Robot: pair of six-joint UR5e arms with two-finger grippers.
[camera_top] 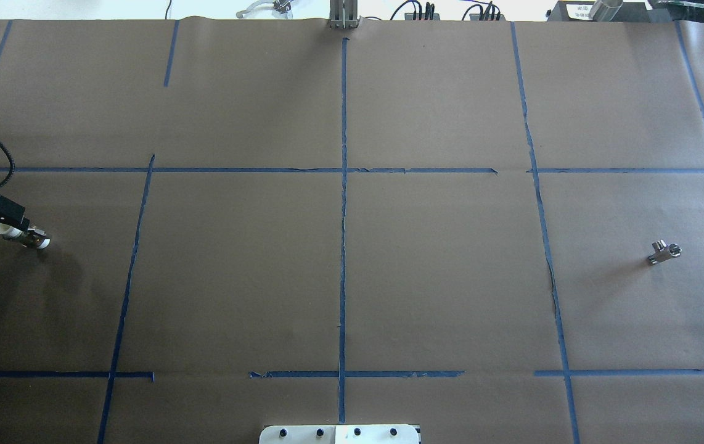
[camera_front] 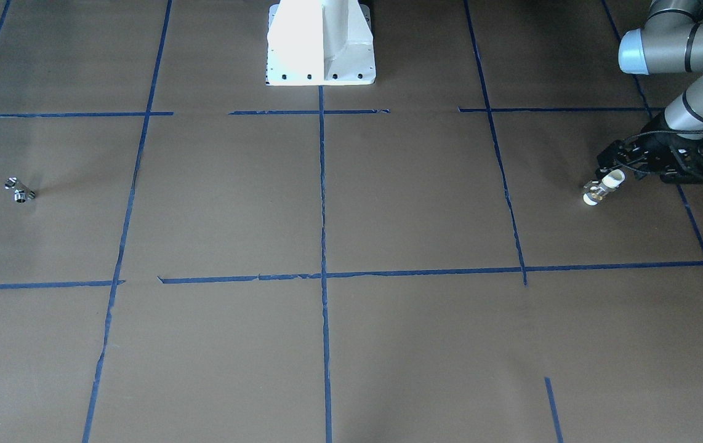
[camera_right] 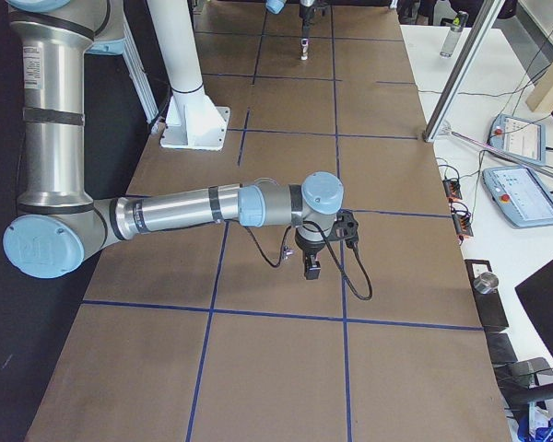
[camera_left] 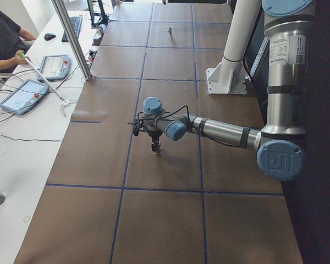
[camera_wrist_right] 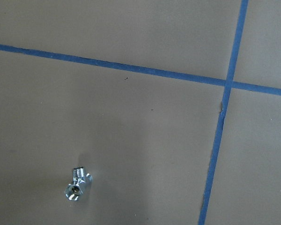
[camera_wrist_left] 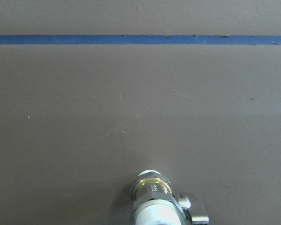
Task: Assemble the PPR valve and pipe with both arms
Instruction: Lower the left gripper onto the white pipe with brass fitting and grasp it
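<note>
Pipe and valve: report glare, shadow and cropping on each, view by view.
Right wrist view: the pipe is sharp, with bright glints on its chrome. Front-facing view: it throws a faint long shadow; the white pedestal is blown out. Left wrist view: the PPR valve is cut by the bottom edge. Overhead view: a dark shadow spreads beside it.
</note>
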